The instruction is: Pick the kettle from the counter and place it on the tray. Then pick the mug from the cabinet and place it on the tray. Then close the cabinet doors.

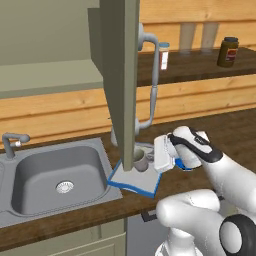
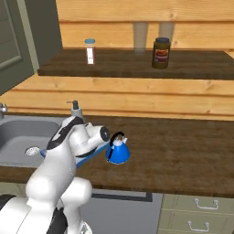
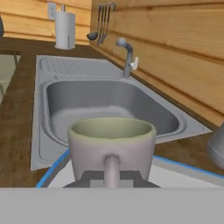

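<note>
Close before the hand camera, the gripper point(image 3: 111, 177) is clamped on the loop handle of the one grey-beige mug point(image 3: 111, 146), upright on the blue-rimmed tray point(image 3: 183, 173). Beyond lies a single steel sink point(image 3: 109, 105) with ribbed drainboard and one tap point(image 3: 126, 57). From the right base camera, one glossy blue cone-shaped kettle point(image 2: 118, 150) stands on the wood-grain counter point(image 2: 183, 151) beside the tray; further back, one dark jar point(image 2: 161, 53) on the shelf. From the left, an olive cabinet door point(image 1: 120, 80) hangs open.
</note>
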Robot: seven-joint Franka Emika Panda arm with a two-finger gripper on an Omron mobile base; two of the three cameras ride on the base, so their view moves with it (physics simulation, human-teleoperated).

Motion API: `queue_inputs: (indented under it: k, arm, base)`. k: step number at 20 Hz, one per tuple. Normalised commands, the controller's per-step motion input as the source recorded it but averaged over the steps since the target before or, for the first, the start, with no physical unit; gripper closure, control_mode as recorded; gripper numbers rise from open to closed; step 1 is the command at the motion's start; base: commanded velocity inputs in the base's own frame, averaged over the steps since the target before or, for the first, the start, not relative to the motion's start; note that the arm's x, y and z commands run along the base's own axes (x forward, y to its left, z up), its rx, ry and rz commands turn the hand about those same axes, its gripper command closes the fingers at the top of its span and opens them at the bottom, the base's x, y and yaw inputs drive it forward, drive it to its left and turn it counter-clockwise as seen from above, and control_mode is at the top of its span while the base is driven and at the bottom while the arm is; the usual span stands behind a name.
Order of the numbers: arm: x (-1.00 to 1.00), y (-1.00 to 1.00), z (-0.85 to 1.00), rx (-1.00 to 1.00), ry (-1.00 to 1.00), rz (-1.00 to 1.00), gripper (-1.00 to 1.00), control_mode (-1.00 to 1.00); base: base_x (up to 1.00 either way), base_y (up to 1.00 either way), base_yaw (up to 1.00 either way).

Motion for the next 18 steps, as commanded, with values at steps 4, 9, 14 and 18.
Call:
queue_inputs:
  k: [4, 9, 14, 18]
  arm:
    - [0.35, 0.17, -0.42, 0.07, -0.06, 0.12, 1.00, -1.00]
    - [0.28, 0.09, -0.36, 0.09, -0.09, 0.11, 1.00, -1.00]
    - [0.18, 0.04, -0.29, 0.06, -0.09, 0.11, 1.00, -1.00]
    - [0.06, 0.12, -0.21, 0.00, 0.01, 0.05, 1.00, -1.00]
  base:
    - [0.00, 0.00, 0.00]
    - [0.00, 0.00, 0.00]
    - [0.00, 0.00, 0.00]
    - [0.00, 0.00, 0.00]
